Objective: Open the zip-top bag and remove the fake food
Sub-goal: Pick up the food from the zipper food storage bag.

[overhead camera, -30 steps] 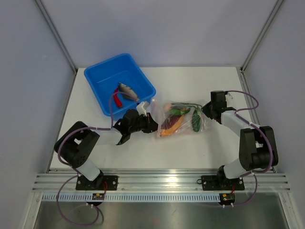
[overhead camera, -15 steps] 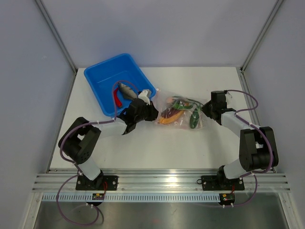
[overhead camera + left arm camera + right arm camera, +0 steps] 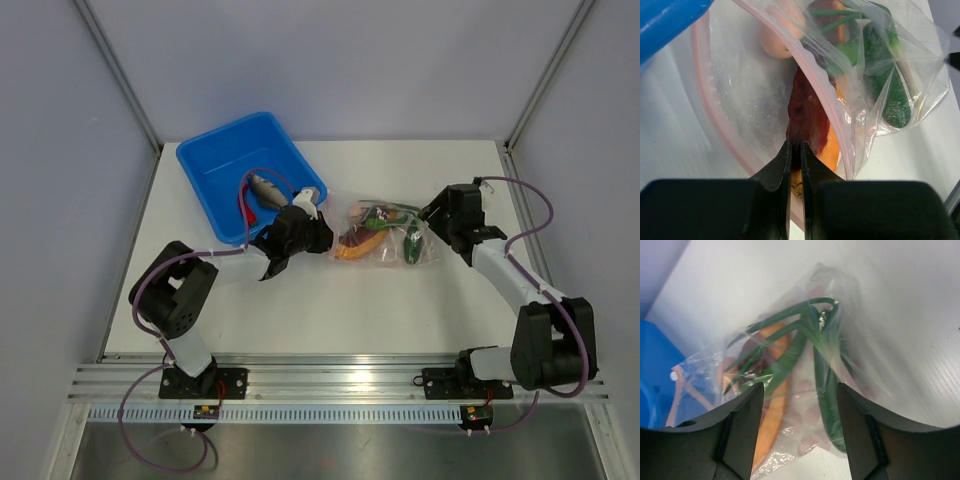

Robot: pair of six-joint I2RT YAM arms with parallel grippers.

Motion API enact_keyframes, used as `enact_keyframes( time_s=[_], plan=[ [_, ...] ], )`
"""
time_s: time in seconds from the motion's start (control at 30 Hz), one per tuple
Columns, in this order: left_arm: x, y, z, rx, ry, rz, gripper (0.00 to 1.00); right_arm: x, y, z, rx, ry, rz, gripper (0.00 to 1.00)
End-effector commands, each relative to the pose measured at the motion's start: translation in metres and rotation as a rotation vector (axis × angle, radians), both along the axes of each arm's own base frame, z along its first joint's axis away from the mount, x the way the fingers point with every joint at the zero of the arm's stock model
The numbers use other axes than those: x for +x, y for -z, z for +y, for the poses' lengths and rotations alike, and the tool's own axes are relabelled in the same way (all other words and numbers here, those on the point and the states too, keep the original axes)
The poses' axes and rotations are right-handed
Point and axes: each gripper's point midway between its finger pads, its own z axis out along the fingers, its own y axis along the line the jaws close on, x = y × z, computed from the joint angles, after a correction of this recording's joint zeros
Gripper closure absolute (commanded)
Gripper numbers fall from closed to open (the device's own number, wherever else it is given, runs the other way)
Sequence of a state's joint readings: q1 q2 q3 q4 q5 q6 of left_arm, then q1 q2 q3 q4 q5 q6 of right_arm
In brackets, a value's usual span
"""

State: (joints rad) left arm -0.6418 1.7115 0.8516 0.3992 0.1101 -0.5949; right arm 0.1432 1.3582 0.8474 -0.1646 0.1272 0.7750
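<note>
Clamping its fingers together on the pink lip of the zip-top bag [image 3: 388,232], the left hand [image 3: 795,149] should hold that pinch steady, I judge, keeping the mouth wide beside the blue tub [image 3: 215,170] so the fake food [image 3: 362,244] can slide out. The right hand [image 3: 799,387] stands apart, just off the bag's closed end on the counter [image 3: 400,300]. A second ago it gripped that end, and the bag lay farther from the tub.
</note>
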Motion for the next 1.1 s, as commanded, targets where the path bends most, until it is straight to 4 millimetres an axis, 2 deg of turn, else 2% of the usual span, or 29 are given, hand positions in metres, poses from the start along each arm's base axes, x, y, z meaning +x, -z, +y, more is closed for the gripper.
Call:
enact_keyframes(
  time_s=[0.0, 0.13, 0.17, 0.27, 0.37, 0.4, 0.43, 0.6, 0.73, 0.83, 0.93, 1.07],
  plan=[
    [0.006, -0.017, -0.012, -0.077, 0.017, -0.049, 1.0, -0.002, -0.034, 0.003, -0.08, -0.025, -0.096, 0.32],
    [0.004, -0.019, -0.02, -0.107, 0.033, -0.049, 1.0, -0.005, -0.05, 0.037, -0.141, -0.154, -0.174, 0.31],
    [0.003, -0.021, -0.023, -0.116, 0.041, -0.051, 1.0, -0.01, -0.057, 0.05, -0.149, -0.194, -0.2, 0.31],
    [0.002, -0.022, -0.028, -0.132, 0.052, -0.05, 1.0, -0.017, -0.07, 0.067, -0.149, -0.264, -0.267, 0.3],
    [0.0, -0.027, -0.036, -0.168, 0.074, -0.052, 1.0, -0.028, -0.075, 0.085, -0.122, -0.34, -0.311, 0.31],
    [-0.001, -0.026, -0.037, -0.174, 0.079, -0.051, 1.0, -0.034, -0.071, 0.09, -0.121, -0.365, -0.309, 0.31],
    [-0.001, -0.027, -0.039, -0.185, 0.085, -0.054, 1.0, -0.032, -0.077, 0.094, -0.109, -0.369, -0.342, 0.31],
    [-0.007, -0.035, -0.04, -0.236, 0.09, -0.076, 1.0, -0.029, -0.072, 0.111, -0.095, -0.434, -0.327, 0.33],
    [-0.005, -0.039, -0.043, -0.253, 0.094, -0.082, 1.0, -0.036, -0.07, 0.131, -0.104, -0.497, -0.319, 0.33],
    [-0.003, -0.041, -0.047, -0.259, 0.106, -0.084, 1.0, -0.052, -0.077, 0.145, -0.097, -0.546, -0.346, 0.33],
    [-0.004, -0.042, -0.049, -0.275, 0.116, -0.079, 1.0, -0.065, -0.075, 0.154, -0.115, -0.584, -0.35, 0.33],
    [-0.006, -0.042, -0.051, -0.299, 0.12, -0.071, 1.0, -0.082, -0.055, 0.167, -0.21, -0.652, -0.291, 0.33]
  ],
)
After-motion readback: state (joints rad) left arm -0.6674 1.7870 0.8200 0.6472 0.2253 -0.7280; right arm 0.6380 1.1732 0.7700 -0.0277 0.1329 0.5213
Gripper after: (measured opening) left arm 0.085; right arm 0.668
